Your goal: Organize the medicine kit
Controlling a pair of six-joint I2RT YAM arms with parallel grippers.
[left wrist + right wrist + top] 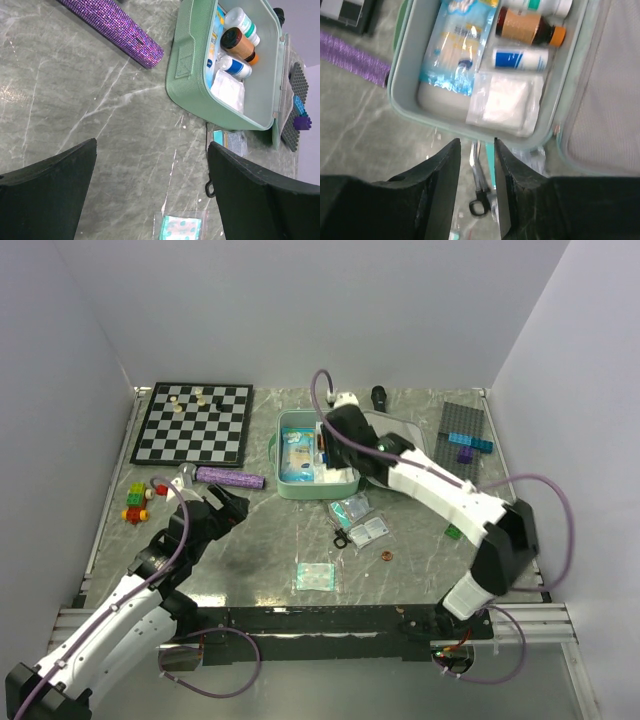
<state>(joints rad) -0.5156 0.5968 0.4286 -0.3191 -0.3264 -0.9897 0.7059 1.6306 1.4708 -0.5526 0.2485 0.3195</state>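
Medicine kit (310,492) sits open mid-width on the table (250,550), toward the far edge. Its lid (610,100) lies open to the right, mostly hidden under the right arm.

Partly packed. Already inside:
- blue-white packet (455,45)
- gauze pack (505,100)
- amber bottle (527,27)
- white teal-band bottle (240,20)
- small blue-label bottle (520,59)

Left to do, by my read:
- two packets (350,508) and scissors (477,200), just off the kit's near wall
- dotted sachet (315,576), nearer the near edge
- then close up

Right gripper (476,145) is over the kit's near wall, jaws narrowly apart, nothing between them. Left gripper (151,150) is wide and empty, near-left of the kit.

Packet labels unreadable. Reddish speck by the packets too small to tell.
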